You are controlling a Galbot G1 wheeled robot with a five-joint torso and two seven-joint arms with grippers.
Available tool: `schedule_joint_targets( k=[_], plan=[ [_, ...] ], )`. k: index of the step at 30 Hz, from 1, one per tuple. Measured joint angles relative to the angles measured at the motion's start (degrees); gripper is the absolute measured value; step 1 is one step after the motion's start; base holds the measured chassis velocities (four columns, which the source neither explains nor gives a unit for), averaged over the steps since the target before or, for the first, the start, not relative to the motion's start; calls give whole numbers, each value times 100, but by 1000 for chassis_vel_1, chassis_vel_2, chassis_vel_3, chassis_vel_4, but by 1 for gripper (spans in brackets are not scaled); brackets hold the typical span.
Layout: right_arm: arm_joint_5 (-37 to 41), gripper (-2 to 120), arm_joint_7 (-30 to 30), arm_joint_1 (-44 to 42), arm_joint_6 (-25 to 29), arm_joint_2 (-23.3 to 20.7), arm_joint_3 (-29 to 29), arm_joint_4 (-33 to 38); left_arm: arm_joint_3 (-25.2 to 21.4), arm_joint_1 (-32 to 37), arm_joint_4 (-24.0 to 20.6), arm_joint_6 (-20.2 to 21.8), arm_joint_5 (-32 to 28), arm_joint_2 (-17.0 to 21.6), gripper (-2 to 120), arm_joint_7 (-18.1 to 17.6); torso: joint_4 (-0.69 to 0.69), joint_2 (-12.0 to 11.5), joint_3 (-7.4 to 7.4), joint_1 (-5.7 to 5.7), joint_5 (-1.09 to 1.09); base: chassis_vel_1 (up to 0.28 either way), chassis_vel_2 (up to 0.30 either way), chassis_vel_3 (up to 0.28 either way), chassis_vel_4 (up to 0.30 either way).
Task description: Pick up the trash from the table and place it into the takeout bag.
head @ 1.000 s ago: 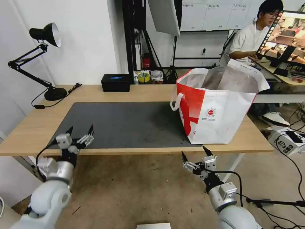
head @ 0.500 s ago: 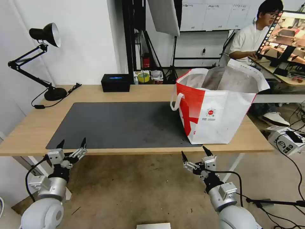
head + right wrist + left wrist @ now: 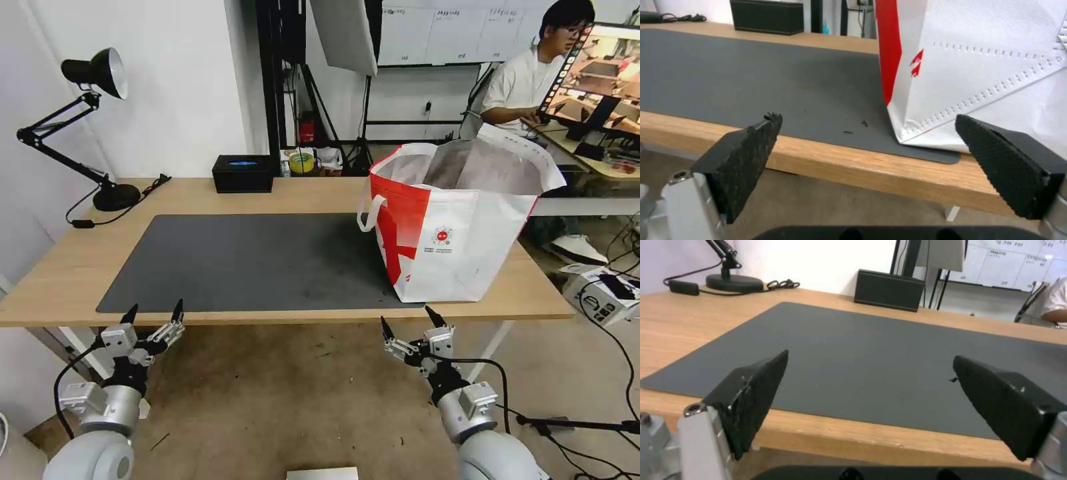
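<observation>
light-wood table (image 3: 60,273), matte grey mat (image 3: 253,260) | boxy woven takeout bag (image 3: 460,233) | left claw (image 3: 153,315), right claw (image 3: 408,321): both spread, empty

The bench (image 3: 60,267) is light wood, its mat (image 3: 253,260) dark grey. The takeout bag (image 3: 460,233) is white with a red side panel, a small round red logo and silver lining. The lamp (image 3: 80,127) and box (image 3: 243,173) are black.

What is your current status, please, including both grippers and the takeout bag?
Left gripper open, empty, at table front edge. Right gripper open, empty, at edge near takeout bag. Bag upright on table. Nothing in the way.
</observation>
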Motion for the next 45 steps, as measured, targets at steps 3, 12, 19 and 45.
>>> schedule_joint_targets(
  k=[3, 12, 19, 45],
  plan=[
    [0, 100, 0, 0, 0, 0, 0, 0, -17, 26, -19, -31, -47, -30, 100, 20, 0, 0, 0, 0, 0, 0, 0, 0, 0],
    [0, 100, 0, 0, 0, 0, 0, 0, -81, 74, -35, -129, -168, -58, 100, 92, 0, 0, 0, 0, 0, 0, 0, 0, 0],
    [0, 100, 0, 0, 0, 0, 0, 0, -93, 80, -35, -129, -170, -59, 100, 97, 0, 0, 0, 0, 0, 0, 0, 0, 0],
    [0, 100, 0, 0, 0, 0, 0, 0, -87, 76, -32, -119, -169, -54, 100, 95, 0, 0, 0, 1, 0, 0, 0, 0, 0]
  ],
)
